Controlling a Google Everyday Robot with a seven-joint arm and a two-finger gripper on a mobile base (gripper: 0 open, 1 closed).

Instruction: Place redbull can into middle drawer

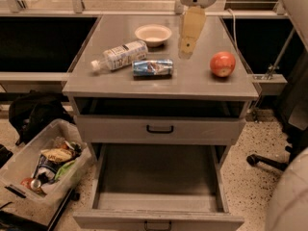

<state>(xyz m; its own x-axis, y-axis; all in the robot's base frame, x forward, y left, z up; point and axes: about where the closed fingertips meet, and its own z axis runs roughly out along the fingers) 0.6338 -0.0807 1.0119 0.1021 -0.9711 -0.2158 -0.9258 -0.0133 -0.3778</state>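
The redbull can (152,67) lies on its side on the cabinet top (159,83), just right of the clear bottle. My gripper (186,48) hangs above the cabinet top, behind and to the right of the can, apart from it and holding nothing that I can see. The middle drawer (159,174) is pulled out wide below; its flat tray is bare and its small dark handle (158,224) shows at the front edge. The uppermost drawer (160,129), with a black loop handle, is closed.
A white-labelled clear bottle (119,56) lies left of the can. A white bowl (153,34) stands behind it, and a red apple (223,64) sits at the right. A plastic bin of snacks (43,170) stands on the floor at the left. A chair base (269,161) is at the right.
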